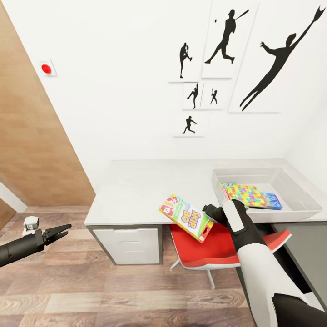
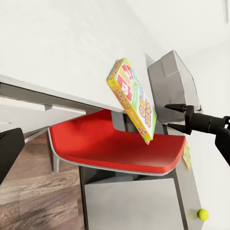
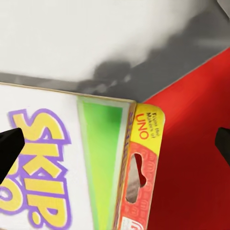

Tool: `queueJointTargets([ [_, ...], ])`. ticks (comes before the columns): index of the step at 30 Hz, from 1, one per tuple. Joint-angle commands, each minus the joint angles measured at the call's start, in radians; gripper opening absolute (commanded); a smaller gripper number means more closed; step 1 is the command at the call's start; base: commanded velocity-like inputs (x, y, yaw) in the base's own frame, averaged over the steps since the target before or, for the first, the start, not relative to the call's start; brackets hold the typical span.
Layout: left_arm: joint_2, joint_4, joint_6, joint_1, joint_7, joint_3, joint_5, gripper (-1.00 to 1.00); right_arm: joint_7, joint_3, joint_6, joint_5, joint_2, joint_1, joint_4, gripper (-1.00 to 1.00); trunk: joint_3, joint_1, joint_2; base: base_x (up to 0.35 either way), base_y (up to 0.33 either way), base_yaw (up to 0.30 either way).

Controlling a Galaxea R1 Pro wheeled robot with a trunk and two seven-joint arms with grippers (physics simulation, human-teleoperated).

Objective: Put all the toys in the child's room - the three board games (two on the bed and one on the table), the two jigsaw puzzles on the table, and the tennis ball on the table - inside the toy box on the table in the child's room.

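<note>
We see our right gripper (image 1: pixel 210 211) open near one end of the Skip-Bo game box (image 1: pixel 186 217), and its fingers are wide apart. The box is lying on the table, sticking out past its front edge and over the red chair (image 1: pixel 213 252). From our left wrist camera the same box (image 2: pixel 132 100) lies on the table with one end past the front edge, above the red seat (image 2: pixel 115 146), with the right gripper (image 2: pixel 173 117) at its far end. Up close, the right wrist camera shows the box (image 3: pixel 72 167) with its big yellow and purple letters and a red flap, and the red chair (image 3: pixel 191 143) is behind it.

The toy box (image 1: pixel 299 200) is a grey tray sitting at the right end of the table, near the front edge. Inside it lies a jigsaw puzzle (image 1: pixel 245 194) with lots of colours, and a blue box (image 1: pixel 271 200) is touching it on the right side.

Our left gripper (image 1: pixel 58 232) is out over the wood floor (image 1: pixel 113 290), well apart from the table. Its two pointy fingers are a little bit apart and hold nothing.

In the left wrist camera the tennis ball (image 2: pixel 203 214) is a small yellow-green dot on the table top
</note>
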Motion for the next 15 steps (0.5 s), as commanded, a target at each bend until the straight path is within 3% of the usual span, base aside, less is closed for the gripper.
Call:
queueJointTargets([
  [1,0.000,0.000,0.004,-0.001,-0.003,0.000,0.000,1.00,-0.010,-0.002,0.001,-0.011,0.001,-0.001,-0.001,1.00,-0.003,0.001,-0.002,0.000,0.010,0.000],
  [15,0.000,0.000,0.004,-0.001,-0.002,0.000,0.000,1.00,-0.009,-0.002,0.003,-0.011,0.001,-0.001,-0.001,1.00,-0.008,0.001,-0.002,0.017,0.045,0.000],
])
